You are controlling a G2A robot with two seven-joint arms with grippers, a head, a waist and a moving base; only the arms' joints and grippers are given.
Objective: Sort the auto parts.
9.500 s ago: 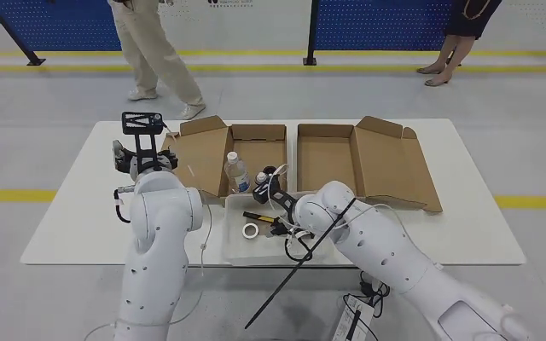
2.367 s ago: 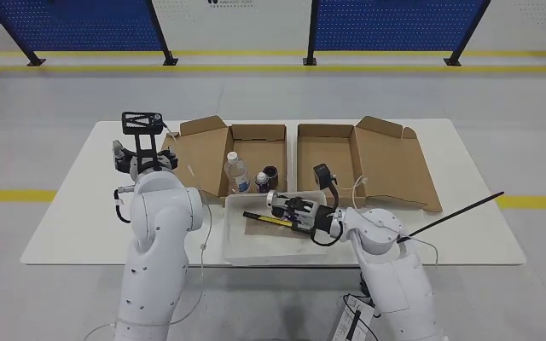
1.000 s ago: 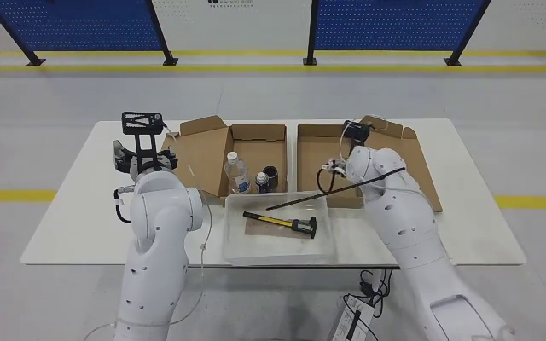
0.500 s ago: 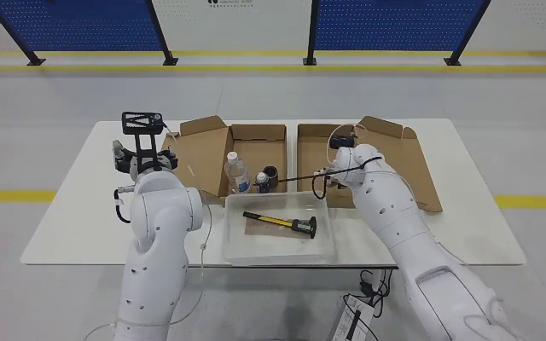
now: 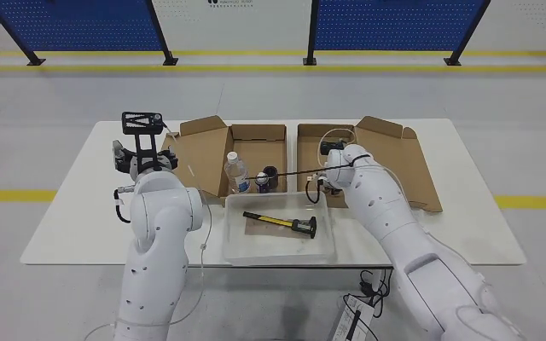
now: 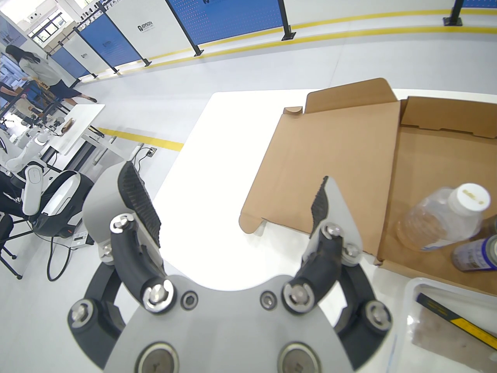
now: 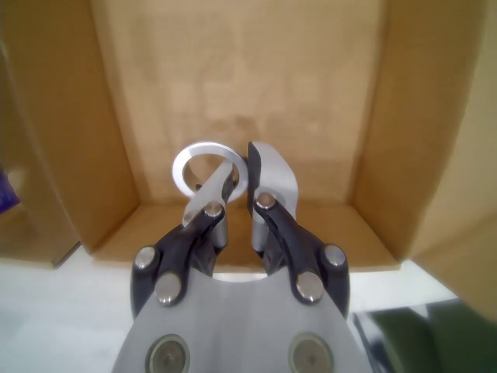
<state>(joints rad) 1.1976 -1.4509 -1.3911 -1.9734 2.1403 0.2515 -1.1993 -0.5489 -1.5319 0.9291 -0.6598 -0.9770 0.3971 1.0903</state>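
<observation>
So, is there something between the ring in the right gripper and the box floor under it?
Nothing visible stands between them. The right gripper holds the ring over the open cardboard box, with only plain box floor beneath it.

The top camera looks down from high on the whole table [image 5: 68,213]. The left wrist camera, at 10 o'clock, faces outward past the left box [image 6: 330,149]; the right one, at 1 o'clock, looks closely into the right box [image 7: 240,79]. The top view shares both boxes.

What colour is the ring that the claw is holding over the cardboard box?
Plain silver metal ring; best seen in the right wrist view.
</observation>
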